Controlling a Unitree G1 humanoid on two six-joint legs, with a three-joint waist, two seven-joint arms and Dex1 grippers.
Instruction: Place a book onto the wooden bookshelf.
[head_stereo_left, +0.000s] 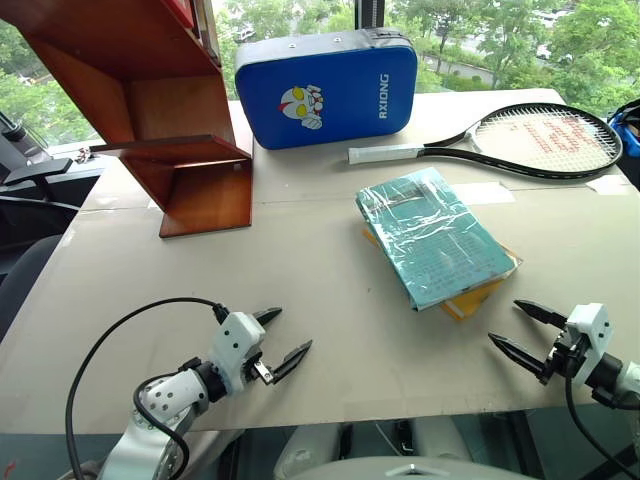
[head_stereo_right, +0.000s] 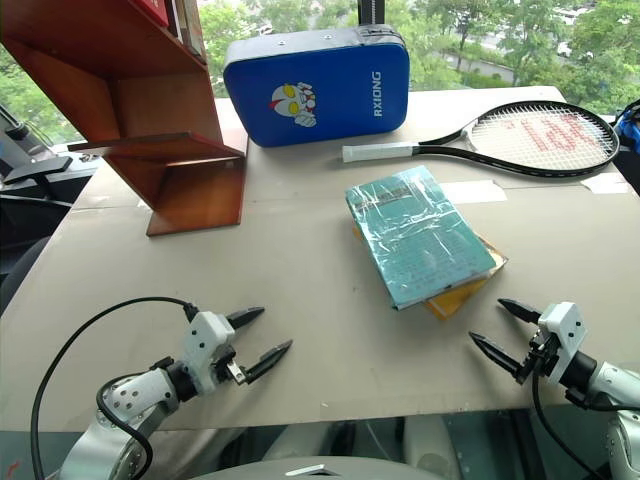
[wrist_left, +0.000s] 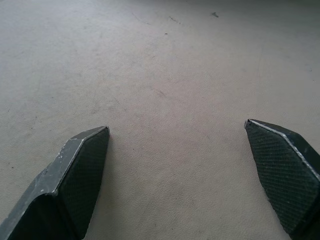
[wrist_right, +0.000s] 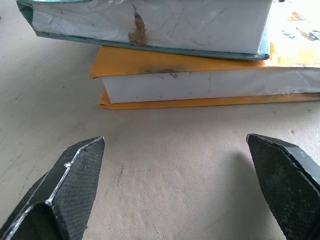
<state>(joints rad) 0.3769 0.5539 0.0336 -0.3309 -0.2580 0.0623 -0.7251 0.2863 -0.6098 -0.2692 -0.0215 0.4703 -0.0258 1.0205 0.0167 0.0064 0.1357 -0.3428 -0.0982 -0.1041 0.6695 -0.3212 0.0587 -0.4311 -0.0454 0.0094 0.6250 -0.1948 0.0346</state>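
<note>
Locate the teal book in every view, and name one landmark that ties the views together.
Left eye: teal book right of centre, lying on the yellow book.
Right eye: right of centre, same stack.
Left wrist: not in it; bare table.
Right wrist: its page edge along the top, above the yellow one.
Shared landmark: the yellow book under it.

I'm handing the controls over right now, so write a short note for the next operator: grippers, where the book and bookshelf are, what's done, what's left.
Left gripper: open, empty, low over the table, near its front edge.
Right gripper: open, empty, facing the books' page edges, apart from them.
The book, teal in clear wrap, lies flat on top of an orange-yellow book at table centre-right.
The wooden bookshelf stands at the far left of the table.
Done: nothing; the book is not gripped.
Left: grip the teal book, carry it to a shelf board, release.
</note>
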